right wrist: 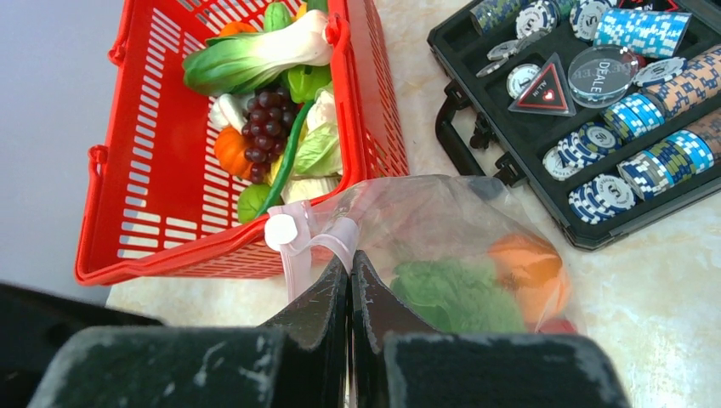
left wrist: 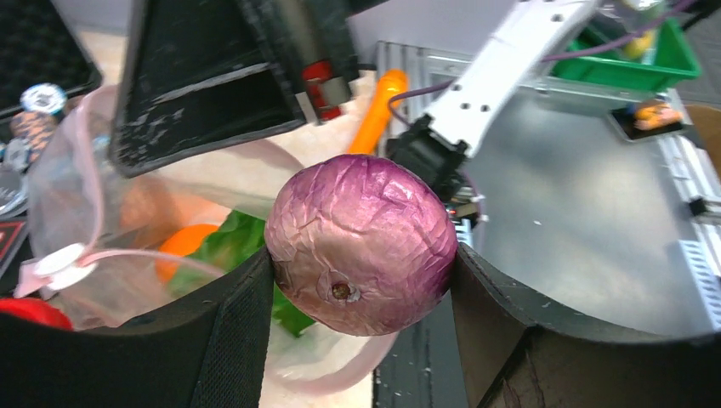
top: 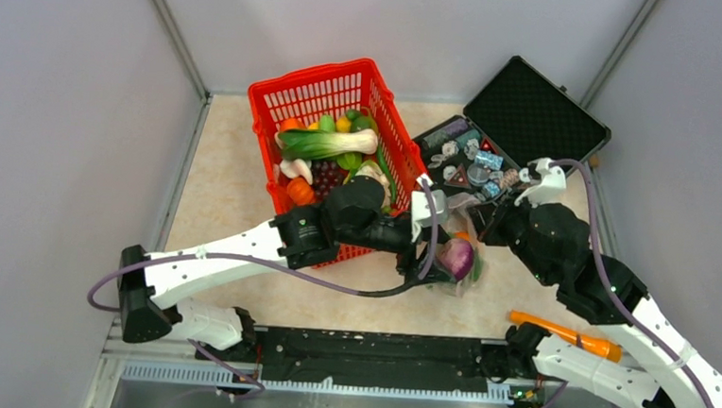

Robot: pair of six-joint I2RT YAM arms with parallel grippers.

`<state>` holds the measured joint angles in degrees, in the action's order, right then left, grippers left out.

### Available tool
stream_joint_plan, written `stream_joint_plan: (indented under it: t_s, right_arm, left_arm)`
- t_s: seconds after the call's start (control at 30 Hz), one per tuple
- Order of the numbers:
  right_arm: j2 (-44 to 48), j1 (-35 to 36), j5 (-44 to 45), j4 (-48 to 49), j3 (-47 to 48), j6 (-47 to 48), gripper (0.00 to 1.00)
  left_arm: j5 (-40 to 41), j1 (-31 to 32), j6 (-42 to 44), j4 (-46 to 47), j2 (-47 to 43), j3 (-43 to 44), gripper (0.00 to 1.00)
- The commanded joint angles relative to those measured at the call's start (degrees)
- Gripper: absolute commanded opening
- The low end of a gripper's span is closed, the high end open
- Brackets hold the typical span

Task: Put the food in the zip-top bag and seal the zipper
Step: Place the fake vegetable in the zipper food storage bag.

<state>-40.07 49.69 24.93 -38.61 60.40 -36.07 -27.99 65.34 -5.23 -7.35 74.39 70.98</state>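
Here we see the left gripper [left wrist: 364,289] clamped on a purple onion [left wrist: 361,229], one finger pressing each side. It hangs close over the mouth of the zip-top bag [right wrist: 442,221]. The bag hangs above the table [top: 235,187] between the red basket [right wrist: 136,212] and the black case [right wrist: 444,42], just beside the basket's near corner.

The right gripper [right wrist: 351,268] has its fingers squeezed together on the bag's rim, and no gap shows between them. The zipper [right wrist: 327,238], a pale pink strip with a white slider [right wrist: 281,229], curls up beside those fingertips and is not sealed.

Through the clear plastic we make out a green lettuce [right wrist: 451,293] and an orange round [right wrist: 527,263], with a bit of red below them that we cannot identify. More toy vegetables fill the basket, and poker chips [right wrist: 642,30] sit in the case. A long orange tube-like object lies by the right arm's base.
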Motion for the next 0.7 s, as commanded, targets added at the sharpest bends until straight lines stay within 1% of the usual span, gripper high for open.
stream_joint_plan:
  t_s: [0.0,0.1,0.17,0.33,0.4,0.5,0.67]
  right_arm:
    - [2.3,-0.2,1.6,2.7,1.6,-0.7,0.00]
    - [3.2,-0.2,2.3,1.8,2.0,-0.6,0.00]
    - [3.8,-0.2,2.5,1.6,2.0,-0.6,0.00]
    - [4.4,-0.1,2.2,1.3,1.8,-0.6,0.00]
    - [4.4,-0.2,1.9,1.0,1.8,-0.9,0.00]
    - [4.8,-0.2,-0.1,0.7,1.8,-0.9,0.00]
    - [6.0,-0.2,-3.0,1.4,1.5,-1.2,0.00]
  left_arm:
    - [13.0,1.1,3.5,0.3,3.2,4.1,0.41]
    - [18.5,1.5,6.0,-5.3,5.7,7.0,0.41]
    - [23.6,1.7,6.6,-7.2,6.7,7.7,0.41]
    - [32.9,2.2,6.2,-8.0,6.6,7.5,0.41]
    - [35.3,2.3,6.2,-7.4,6.3,7.3,0.43]
    - [36.2,2.3,6.2,-5.9,7.0,8.0,0.45]
    - [34.0,2.4,6.4,-5.0,11.7,14.2,0.46]
